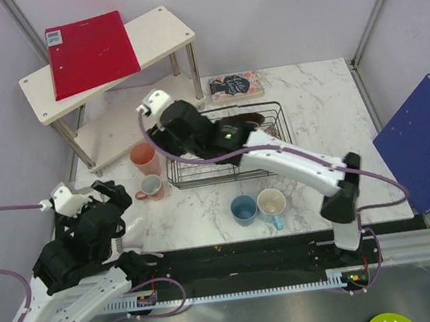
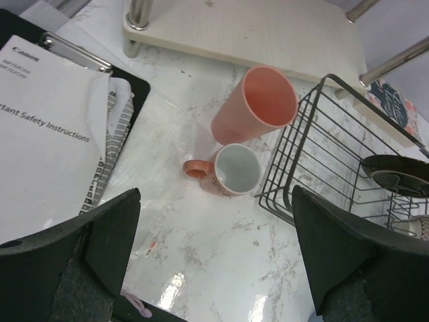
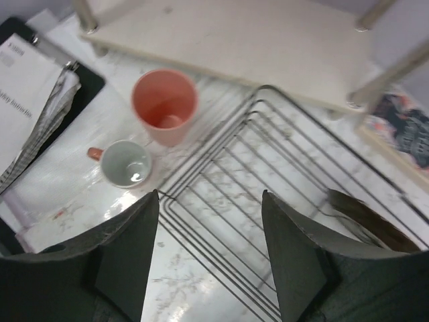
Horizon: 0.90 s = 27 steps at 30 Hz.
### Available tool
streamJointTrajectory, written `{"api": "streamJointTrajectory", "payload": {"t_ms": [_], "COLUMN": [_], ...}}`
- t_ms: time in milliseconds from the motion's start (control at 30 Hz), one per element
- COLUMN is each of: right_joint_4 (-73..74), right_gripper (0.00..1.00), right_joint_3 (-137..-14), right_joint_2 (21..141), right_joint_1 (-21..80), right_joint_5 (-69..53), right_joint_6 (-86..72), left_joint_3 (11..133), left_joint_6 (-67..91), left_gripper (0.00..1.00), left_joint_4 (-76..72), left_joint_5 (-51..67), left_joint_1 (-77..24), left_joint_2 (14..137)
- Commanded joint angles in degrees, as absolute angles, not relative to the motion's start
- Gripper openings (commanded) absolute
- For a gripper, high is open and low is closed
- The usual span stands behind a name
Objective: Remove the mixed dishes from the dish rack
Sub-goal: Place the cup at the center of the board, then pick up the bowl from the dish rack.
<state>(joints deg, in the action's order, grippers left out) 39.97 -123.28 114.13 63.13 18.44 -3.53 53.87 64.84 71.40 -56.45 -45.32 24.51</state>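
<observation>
Top external view: my right claw (image 3: 209, 201) hangs over the left end of the wire dish rack (image 1: 202, 181), fingers apart and empty. The left claw (image 2: 214, 201) sits wide open at lower left. A pink tumbler (image 1: 145, 158) and small cup (image 1: 152, 187) stand upright just left of the rack, with a blue cup (image 1: 243, 208) and mug (image 1: 272, 203) below it, apparently unloaded. A dark plate (image 1: 245, 119) leans in the rack's wires and looks next to go. The paper (image 2: 47, 134) reads "Canon" and "Safety Instructions".

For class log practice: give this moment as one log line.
right gripper: jaws open over dish rack | left gripper: jaws open | plate: in rack | tumbler: beside rack
</observation>
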Motion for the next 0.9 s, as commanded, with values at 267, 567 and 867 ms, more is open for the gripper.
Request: {"api": "streamJointTrajectory", "payload": {"t_ms": [267, 567, 867], "right_joint_4": [21.57, 21.17, 18.02], "right_gripper": [0.69, 0.74, 0.5], "right_joint_3": [-79.66, -63.55, -57.13], "right_joint_2": [72.88, 67.32, 69.51], "right_joint_1": [52.21, 46.24, 31.21], "right_joint_5": [32.78, 39.31, 21.1], "right_joint_6": [-14.24, -14.76, -21.36], "left_joint_3": [49.66, 54.76, 46.41], "left_joint_6": [32.66, 29.26, 31.73], "left_gripper": [0.99, 0.97, 0.96], "left_joint_4": [35.19, 23.83, 17.14], "left_joint_5": [-33.54, -14.96, -10.73], "left_joint_1": [-45.09, -45.17, -45.35], "left_joint_2": [39.97, 58.27, 52.21]}}
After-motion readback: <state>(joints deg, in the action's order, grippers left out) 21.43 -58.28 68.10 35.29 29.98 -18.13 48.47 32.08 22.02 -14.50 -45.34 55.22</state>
